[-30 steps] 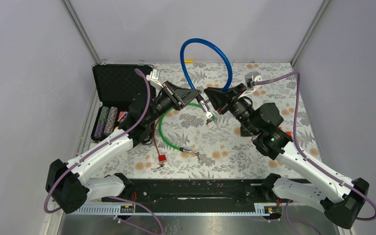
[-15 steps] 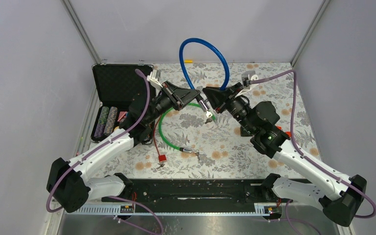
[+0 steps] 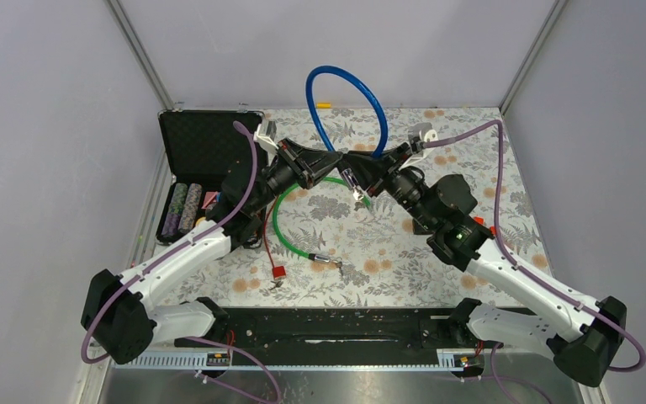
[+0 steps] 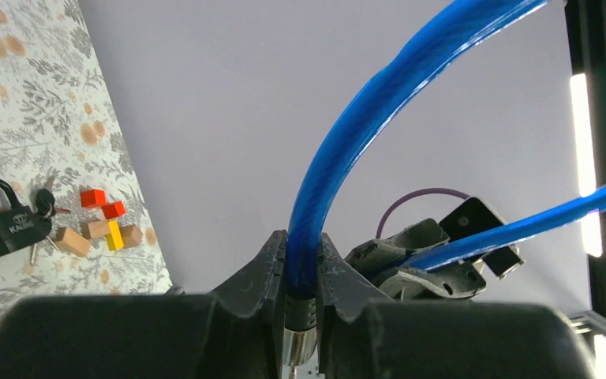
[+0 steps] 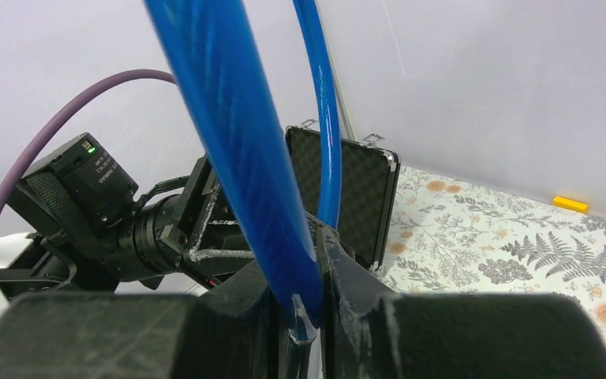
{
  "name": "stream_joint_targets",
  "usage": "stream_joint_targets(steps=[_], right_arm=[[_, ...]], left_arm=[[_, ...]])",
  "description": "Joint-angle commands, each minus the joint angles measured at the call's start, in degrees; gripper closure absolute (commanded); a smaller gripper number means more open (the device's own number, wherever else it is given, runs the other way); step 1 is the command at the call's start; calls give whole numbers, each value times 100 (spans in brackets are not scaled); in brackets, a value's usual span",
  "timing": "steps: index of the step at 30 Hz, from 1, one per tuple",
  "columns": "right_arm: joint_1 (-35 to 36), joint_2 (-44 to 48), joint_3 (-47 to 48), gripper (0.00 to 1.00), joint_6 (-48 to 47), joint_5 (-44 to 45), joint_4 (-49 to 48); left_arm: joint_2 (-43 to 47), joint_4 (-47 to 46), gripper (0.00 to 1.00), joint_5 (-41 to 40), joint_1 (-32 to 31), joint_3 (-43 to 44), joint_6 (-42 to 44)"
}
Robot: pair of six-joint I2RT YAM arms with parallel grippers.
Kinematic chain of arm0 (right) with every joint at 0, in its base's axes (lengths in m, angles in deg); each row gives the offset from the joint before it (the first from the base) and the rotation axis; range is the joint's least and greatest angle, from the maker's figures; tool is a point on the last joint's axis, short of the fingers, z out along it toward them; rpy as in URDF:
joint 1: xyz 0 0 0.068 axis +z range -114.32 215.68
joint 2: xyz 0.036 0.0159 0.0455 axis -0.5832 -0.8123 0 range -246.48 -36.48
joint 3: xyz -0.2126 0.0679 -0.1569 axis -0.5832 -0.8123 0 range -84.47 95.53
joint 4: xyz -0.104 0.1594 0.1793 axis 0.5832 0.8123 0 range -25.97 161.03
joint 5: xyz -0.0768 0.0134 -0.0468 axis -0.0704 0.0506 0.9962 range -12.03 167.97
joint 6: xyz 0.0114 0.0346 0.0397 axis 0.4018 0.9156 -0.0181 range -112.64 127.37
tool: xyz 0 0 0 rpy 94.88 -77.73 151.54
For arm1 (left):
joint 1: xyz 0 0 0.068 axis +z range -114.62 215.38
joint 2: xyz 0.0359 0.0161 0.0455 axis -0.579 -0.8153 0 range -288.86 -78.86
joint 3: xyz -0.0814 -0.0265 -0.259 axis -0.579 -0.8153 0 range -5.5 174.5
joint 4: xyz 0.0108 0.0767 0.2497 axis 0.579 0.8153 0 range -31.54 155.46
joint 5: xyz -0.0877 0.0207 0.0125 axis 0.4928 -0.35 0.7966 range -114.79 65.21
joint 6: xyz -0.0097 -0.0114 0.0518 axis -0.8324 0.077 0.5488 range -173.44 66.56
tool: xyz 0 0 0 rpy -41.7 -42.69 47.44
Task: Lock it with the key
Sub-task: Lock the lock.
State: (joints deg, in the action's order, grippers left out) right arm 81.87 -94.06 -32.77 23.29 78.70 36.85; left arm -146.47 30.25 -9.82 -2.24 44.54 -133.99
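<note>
My left gripper (image 4: 301,257) is clamped on one end of the blue cable lock (image 3: 341,70) and my right gripper (image 5: 306,272) is clamped on the other. The two ends meet in the air just right of the black case (image 3: 206,143). The loop arches up beyond the case's far right corner.

In the top view we see the right gripper (image 3: 355,167) carried leftward. The gap that lay between it and the left gripper (image 3: 341,164) at the centre of the frame has closed, and the two heads now meet. The right arm (image 3: 463,240) has shifted left with it along its forearm and elbow. The blue cable loop (image 3: 341,70) above them has narrowed and leans slightly further left. The keys (image 3: 358,196) hanging below the grippers sit about as high as before.
</note>
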Motion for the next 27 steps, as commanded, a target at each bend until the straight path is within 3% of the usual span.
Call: stream_joint_targets(steps=[1,14,20,27], right_arm=[[140,-193,-131,100,-429,-414,-390],[162,-438,11,100,-319,-149,350],[162,-150,467,84,-193,129,972],[162,-71,965,77,45,55,1491]], left_arm=[[-75,-983,100,142,-37,14,-998],[-167,-1573,100,287,-129,58,-1172],[-129,-2445,100,-7,-123,-473,-1381],[-240,-2588,100,21,-115,-600,-1421]])
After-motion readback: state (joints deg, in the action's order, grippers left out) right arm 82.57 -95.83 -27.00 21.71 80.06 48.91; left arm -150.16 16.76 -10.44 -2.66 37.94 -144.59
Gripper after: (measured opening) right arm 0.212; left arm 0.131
